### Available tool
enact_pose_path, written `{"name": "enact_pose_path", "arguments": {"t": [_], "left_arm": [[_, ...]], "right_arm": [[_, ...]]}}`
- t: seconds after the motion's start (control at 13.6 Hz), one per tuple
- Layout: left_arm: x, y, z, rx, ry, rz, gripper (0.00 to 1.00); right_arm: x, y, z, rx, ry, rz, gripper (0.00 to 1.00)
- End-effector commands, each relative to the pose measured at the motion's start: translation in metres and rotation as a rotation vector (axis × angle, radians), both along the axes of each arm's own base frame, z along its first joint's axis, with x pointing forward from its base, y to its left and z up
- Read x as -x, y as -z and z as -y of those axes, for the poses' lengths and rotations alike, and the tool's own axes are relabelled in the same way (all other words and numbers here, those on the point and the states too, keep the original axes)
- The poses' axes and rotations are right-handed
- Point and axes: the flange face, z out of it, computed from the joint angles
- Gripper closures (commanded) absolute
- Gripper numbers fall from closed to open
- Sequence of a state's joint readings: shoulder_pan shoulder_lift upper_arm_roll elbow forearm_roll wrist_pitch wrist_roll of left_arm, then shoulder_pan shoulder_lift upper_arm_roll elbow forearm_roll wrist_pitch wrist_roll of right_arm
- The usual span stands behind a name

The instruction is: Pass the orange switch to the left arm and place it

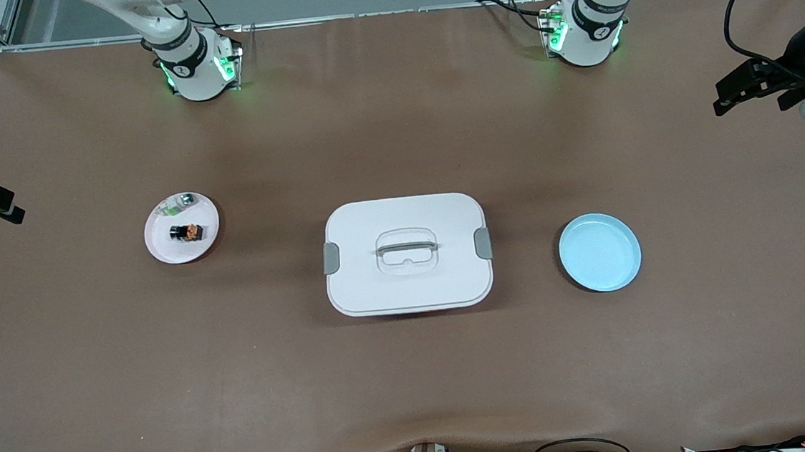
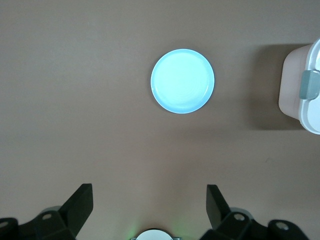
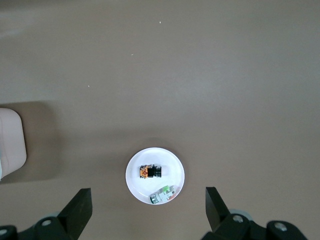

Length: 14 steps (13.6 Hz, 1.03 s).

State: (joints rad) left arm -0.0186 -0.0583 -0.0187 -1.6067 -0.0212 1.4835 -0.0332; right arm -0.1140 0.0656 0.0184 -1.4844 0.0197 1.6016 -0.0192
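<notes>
Above, both arms wait high over the surface (image 1: 415, 383): right claw (image 3: 148, 212) and left claw (image 2: 149, 207), fingers spread, hold nothing. Orange switch (image 1: 186, 232) lies on the white plate (image 1: 160, 249) toward the right arm's end, beside a green part (image 1: 185, 199), long axis along the surface's length, orange end toward the box (image 1: 410, 283). Transfer unstarted; next, right claw descends, later meeting the left claw clear of the box; blue plate (image 1: 601, 276) awaits.

Left gripper (image 2: 149, 200) hangs high over the brown table (image 2: 75, 100), fingers (image 2: 80, 202) spread wide, nothing between them. Blue plate (image 2: 182, 81) sits at twelve o'clock from it; the white box (image 2: 300, 90) edges in at two o'clock.
</notes>
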Motion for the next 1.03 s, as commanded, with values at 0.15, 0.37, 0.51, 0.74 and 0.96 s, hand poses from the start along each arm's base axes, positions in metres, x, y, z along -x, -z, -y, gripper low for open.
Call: {"name": "enact_pose_path", "arguments": {"t": [0.15,0.37,0.51,0.74,0.96], "left_arm": [[-0.002,-0.005,-0.004,-0.022,0.014,0.0,0.0],[-0.002,-0.006,-0.002,-0.021,0.017,0.001,0.0],[-0.002,-0.006,-0.002,-0.022,0.015,0.001,0.0],[-0.002,-0.006,-0.003,-0.022,0.014,0.001,0.0],[-0.002,-0.007,0.0,-0.022,0.015,0.005,0.0]], "right_arm": [[-0.004,0.001,-0.004,0.0,-0.02,-0.004,0.0],[-0.013,0.02,-0.011,0.02,-0.046,-0.038,0.0],[-0.02,0.042,-0.012,0.016,-0.051,-0.088,0.0],[-0.013,0.094,-0.009,-0.006,-0.036,-0.189,0.0],[-0.004,0.122,-0.01,-0.012,-0.03,-0.24,0.0]]}}
